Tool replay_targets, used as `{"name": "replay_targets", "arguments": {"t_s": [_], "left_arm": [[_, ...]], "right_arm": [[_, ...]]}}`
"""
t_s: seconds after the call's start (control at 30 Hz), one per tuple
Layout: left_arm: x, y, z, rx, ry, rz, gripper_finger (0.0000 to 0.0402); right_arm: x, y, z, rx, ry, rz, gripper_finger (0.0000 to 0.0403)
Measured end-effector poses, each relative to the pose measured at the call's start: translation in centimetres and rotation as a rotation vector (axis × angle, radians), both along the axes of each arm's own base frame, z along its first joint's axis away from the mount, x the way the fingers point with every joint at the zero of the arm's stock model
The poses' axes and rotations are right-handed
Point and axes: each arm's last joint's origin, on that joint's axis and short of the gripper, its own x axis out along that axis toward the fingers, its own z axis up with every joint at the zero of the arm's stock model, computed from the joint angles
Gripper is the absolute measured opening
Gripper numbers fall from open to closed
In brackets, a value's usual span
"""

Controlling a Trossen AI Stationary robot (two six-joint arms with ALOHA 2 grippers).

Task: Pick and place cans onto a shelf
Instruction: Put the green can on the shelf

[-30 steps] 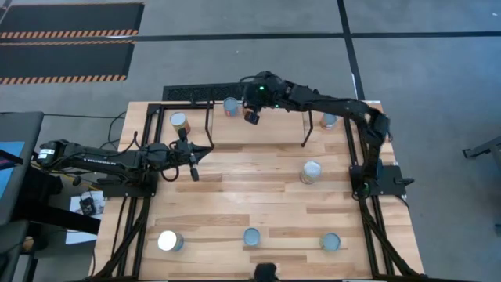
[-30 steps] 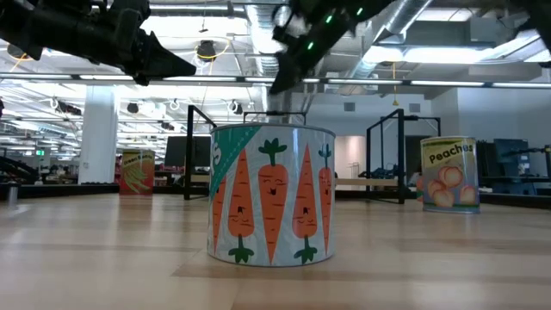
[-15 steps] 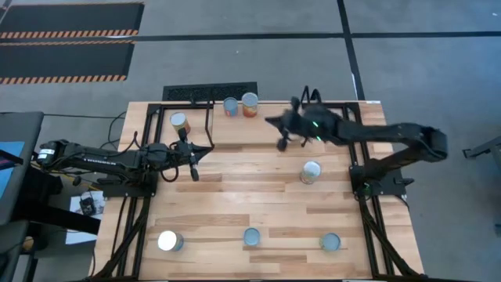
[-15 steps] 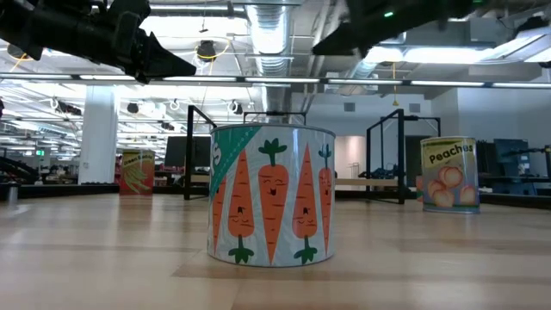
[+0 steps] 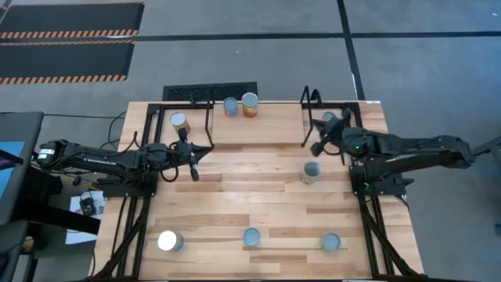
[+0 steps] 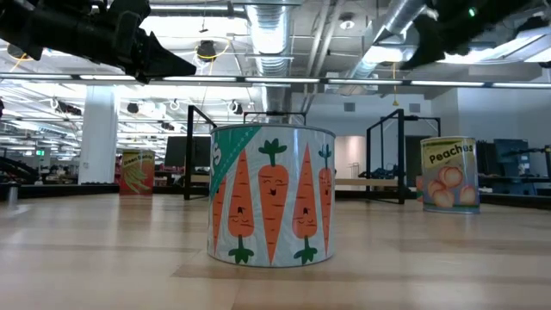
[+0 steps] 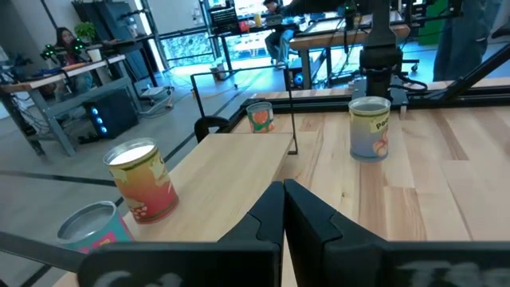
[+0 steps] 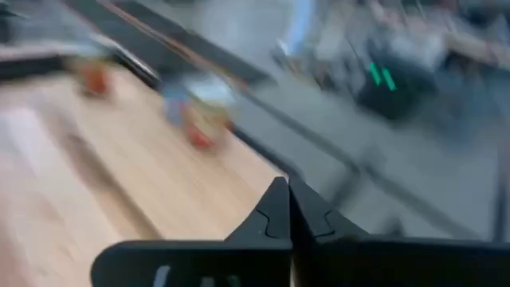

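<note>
Right hand (image 5: 322, 141) swung back off shelf (image 5: 258, 125) toward peach can (image 5: 311, 172), fingers together, empty. Left hand (image 5: 193, 157) idle, pinched closed. Two cans up, six left on table (image 5: 235, 196).

The tabletop (image 5: 258, 196) is pale wood in jointed planks, smooth with a soft satin sheen that mirrors the carrot can (image 6: 271, 194) faintly in the low view. That can wears a glossy printed paper label under a bright metal rim. The peaches can (image 6: 448, 175) has the same glossy label. From above, the can tops read as polished metal, the front-left can (image 5: 169, 240) glaring almost white. The shelf (image 5: 258, 125) is light, matt wood on thin black metal rod legs (image 5: 307, 117). The left gripper (image 7: 283, 215) and right gripper (image 8: 288, 211) have fingers of dark matt plastic. The floor (image 5: 235, 55) looks like dull grey concrete.
</note>
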Motion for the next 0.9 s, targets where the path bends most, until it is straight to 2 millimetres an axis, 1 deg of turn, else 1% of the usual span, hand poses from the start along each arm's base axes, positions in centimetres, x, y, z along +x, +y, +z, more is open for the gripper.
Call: {"name": "replay_targets", "arguments": {"t_s": [0.1,0.2,0.37,0.47,0.57,0.63,0.77,0.9], "left_arm": [[0.0,0.0,0.0,0.000,0.000,0.000,0.0000],[0.0,0.0,0.0,0.000,0.000,0.000,0.0000],[0.0,0.0,0.1,0.000,-0.007,-0.001,0.0000],[0.0,0.0,0.1,-0.009,-0.011,0.001,0.0000],[0.0,0.0,0.1,-0.025,-0.016,-0.003,0.0000],[0.0,0.0,0.1,-0.027,-0.016,-0.015,0.0000],[0.0,-0.1,0.1,-0.029,-0.017,-0.019,0.0000],[0.0,-0.1,0.1,-0.030,-0.017,-0.019,0.0000]], "right_arm": [[-2.1,-1.5,-1.1,0.123,0.017,-0.173,0.0004],[-3.5,-3.2,-1.9,0.257,0.027,-0.288,0.0004],[-4.3,-6.5,-3.2,0.473,0.022,-0.364,0.0007],[-4.7,-8.6,-4.3,0.581,0.013,-0.464,0.0027],[-4.8,-10.1,-5.4,0.662,0.012,-0.561,0.0057],[-4.6,-10.8,-6.0,0.679,0.016,-0.589,0.0076],[-3.3,-11.6,-6.6,0.656,0.033,-0.562,0.0108],[-2.3,-12.4,-7.2,0.603,0.083,-0.531,0.0125]]}}
